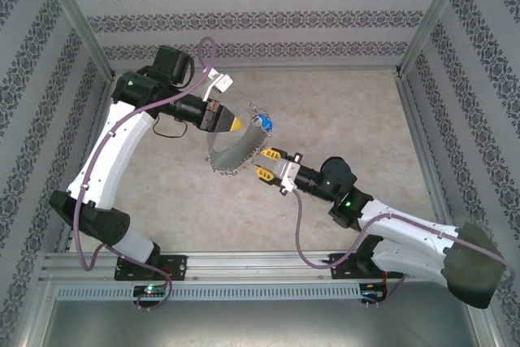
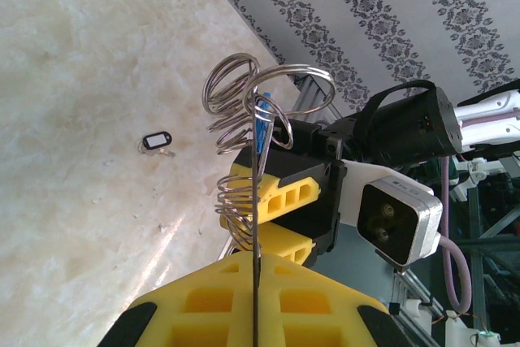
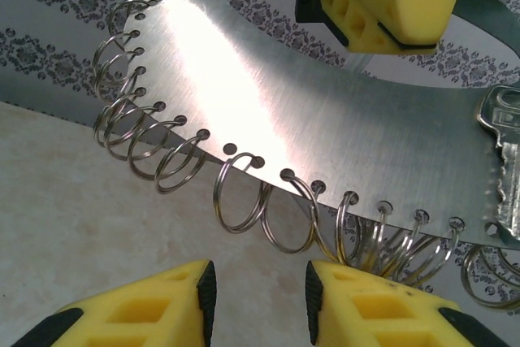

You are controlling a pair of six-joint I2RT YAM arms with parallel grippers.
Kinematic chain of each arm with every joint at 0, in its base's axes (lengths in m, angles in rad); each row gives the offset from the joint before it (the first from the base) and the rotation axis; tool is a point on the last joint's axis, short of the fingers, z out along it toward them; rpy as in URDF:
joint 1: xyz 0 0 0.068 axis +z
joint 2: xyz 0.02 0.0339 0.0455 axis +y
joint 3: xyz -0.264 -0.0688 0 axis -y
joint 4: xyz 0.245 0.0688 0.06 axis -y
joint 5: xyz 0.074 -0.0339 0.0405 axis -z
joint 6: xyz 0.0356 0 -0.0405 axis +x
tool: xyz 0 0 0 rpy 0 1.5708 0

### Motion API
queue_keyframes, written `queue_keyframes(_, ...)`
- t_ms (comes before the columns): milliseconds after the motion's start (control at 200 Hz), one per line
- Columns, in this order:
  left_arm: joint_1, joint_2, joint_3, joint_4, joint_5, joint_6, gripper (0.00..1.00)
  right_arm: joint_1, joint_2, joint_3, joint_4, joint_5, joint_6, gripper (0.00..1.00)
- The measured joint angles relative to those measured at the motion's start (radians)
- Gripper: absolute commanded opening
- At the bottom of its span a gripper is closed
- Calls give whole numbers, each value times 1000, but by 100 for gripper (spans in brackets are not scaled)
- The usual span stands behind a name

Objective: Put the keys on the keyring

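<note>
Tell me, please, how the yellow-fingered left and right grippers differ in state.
The left gripper is shut on the brushed metal band fringed with split rings; the right gripper stands open, empty. The left clamps the band's plain edge; the right faces its ringed edge. Both have yellow fingers.

the keyring is gleaming as a brushed, glossy sheet-metal band, and its wire rings are shining smooth and polished. a silvery metal key is glinting at its edge. the right tool is showing matt yellow plastic with black, rubbery-looking pads. the desk is looking like smooth, mottled beige stone, faintly catching light.
</note>
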Motion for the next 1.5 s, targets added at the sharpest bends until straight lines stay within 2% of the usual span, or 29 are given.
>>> queue_keyframes(360, 0, -14, -34, 7, 1, -5, 0, 0, 0, 18, 0, -28, -7, 38)
queue_keyframes(899, 0, -14, -54, 10, -13, -9, 0, 0, 0, 19, -24, -54, -19, 31)
queue_keyframes(1504, 0, -13, -54, 10, -57, -12, 0, 11, 0, 45, -94, -60, -76, 35)
